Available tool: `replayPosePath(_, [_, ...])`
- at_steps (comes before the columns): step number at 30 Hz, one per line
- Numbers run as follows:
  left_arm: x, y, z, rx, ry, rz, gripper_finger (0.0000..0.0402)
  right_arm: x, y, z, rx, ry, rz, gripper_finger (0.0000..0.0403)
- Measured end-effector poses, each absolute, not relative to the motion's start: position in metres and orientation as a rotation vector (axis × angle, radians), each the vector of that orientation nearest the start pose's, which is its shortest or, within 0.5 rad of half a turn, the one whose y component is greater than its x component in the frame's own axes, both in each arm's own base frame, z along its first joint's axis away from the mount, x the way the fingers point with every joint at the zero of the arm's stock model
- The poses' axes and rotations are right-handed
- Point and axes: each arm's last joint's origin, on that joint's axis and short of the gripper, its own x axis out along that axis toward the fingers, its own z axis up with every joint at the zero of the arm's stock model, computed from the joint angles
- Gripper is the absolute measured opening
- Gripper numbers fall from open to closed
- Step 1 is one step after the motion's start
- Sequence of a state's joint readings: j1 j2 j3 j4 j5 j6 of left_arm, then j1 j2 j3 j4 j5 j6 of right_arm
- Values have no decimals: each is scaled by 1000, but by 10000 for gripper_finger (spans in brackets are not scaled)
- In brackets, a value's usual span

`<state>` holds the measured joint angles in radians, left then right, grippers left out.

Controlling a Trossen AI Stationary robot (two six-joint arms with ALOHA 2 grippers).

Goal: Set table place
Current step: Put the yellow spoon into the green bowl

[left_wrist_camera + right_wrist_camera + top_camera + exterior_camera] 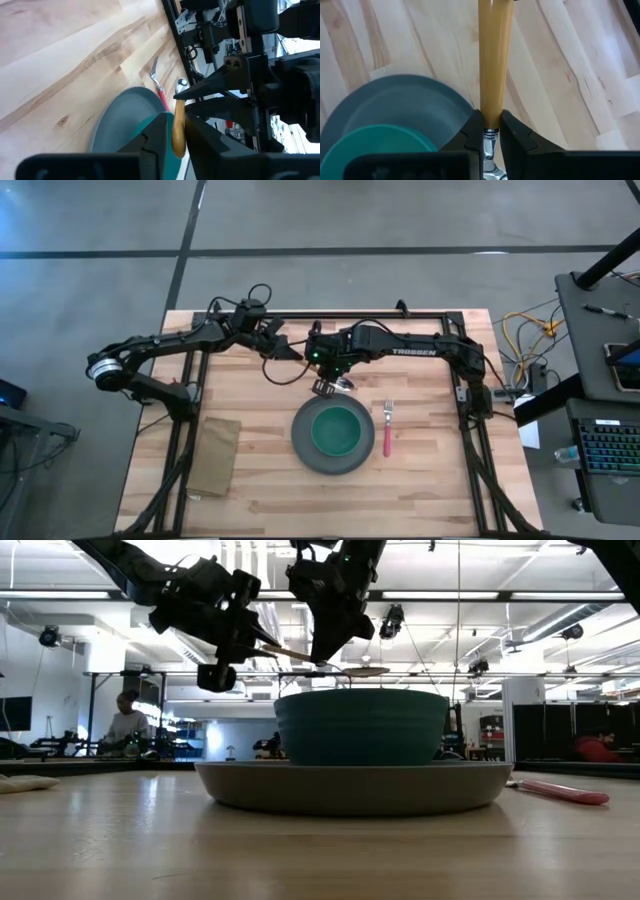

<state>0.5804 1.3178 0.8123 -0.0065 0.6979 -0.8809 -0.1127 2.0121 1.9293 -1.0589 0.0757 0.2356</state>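
Observation:
The orange-handled metal spoon (320, 658) is held in the air above the far rim of the grey plate (305, 452). The teal bowl (340, 430) stands in the plate. The pink-handled fork (388, 430) lies flat on the table (440, 490), right of the plate. My right gripper (326, 376) is shut on the spoon near its neck. My left gripper (296, 352) is shut on the free end of the handle. Both are behind the plate, toward the table's far edge. My left gripper pinches the free end of the orange handle (178, 131) between its two fingers, coming from the table's left, roughly in line with the handle. The spoon is clear of the table. My right gripper pinches the handle where it meets the metal neck (492, 124) between its two fingers, which point steeply down and lie across the spoon. The spoon lies about level, its metal bowl (365, 671) toward the right, above the teal bowl's rim.
A tan folded cloth (215, 455) lies at the table's left near side. The black frame (400, 315) runs along the far edge just behind both grippers. Bare wood shows in front of the plate and right of the fork. People sit in the room beyond.

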Motion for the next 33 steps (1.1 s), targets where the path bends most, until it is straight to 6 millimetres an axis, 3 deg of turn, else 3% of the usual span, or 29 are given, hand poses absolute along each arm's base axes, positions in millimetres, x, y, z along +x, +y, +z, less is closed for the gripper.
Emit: replayPosePath(33, [242, 137, 251, -1148, 404, 87, 73, 419, -58, 291, 272, 1107, -308, 29])
